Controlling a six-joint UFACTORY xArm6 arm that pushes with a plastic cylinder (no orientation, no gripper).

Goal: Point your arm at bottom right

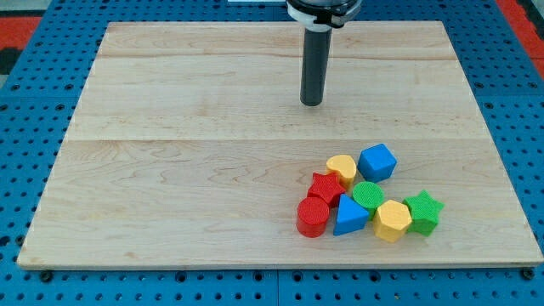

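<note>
Camera view: my tip [312, 103] stands on the pale wooden board [170, 170], well above the cluster. No claw exists to open or close. Blue cube [377, 161], yellow heart [342, 167], red star [325, 186], green cylinder [368, 195], red cylinder [312, 216], blue triangular block [349, 216], yellow hexagon [393, 220] and green star [423, 211] crowd the bottom-right target.

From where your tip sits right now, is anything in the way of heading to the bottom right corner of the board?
Yes. My tip is near the view's top centre, and the block cluster lies on the straight path: blue cube, yellow block, green star and the rest. The corner itself is bare.
</note>
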